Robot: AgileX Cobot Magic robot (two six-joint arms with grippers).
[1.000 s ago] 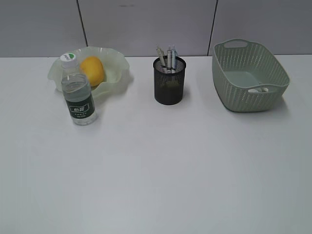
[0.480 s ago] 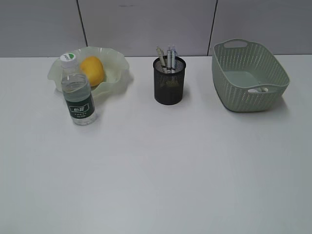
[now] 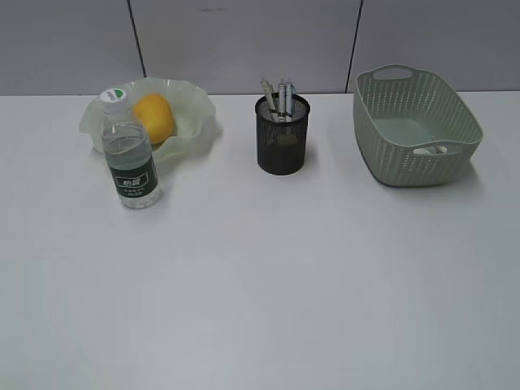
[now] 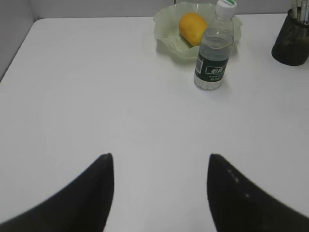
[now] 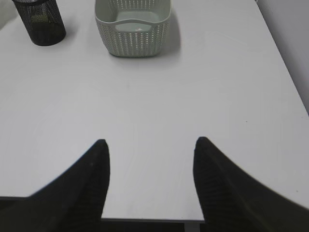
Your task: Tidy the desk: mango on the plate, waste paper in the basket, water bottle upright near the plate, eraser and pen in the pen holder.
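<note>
The yellow mango [image 3: 153, 117] lies on the pale green wavy plate [image 3: 195, 114] at the back left; it also shows in the left wrist view [image 4: 192, 28]. The water bottle [image 3: 130, 154] stands upright just in front of the plate, also in the left wrist view [image 4: 212, 48]. The black mesh pen holder [image 3: 283, 134] holds several pens [image 3: 278, 97]. The green basket [image 3: 414, 126] stands at the back right with something white inside [image 3: 429, 149]. My left gripper [image 4: 159, 162] and right gripper [image 5: 150, 145] are open, empty, near the table's front. The eraser is hidden.
A grey panelled wall runs behind the white table [image 3: 260, 268]. The right wrist view shows the table's front edge [image 5: 149, 220] and right edge. The grippers do not show in the exterior view.
</note>
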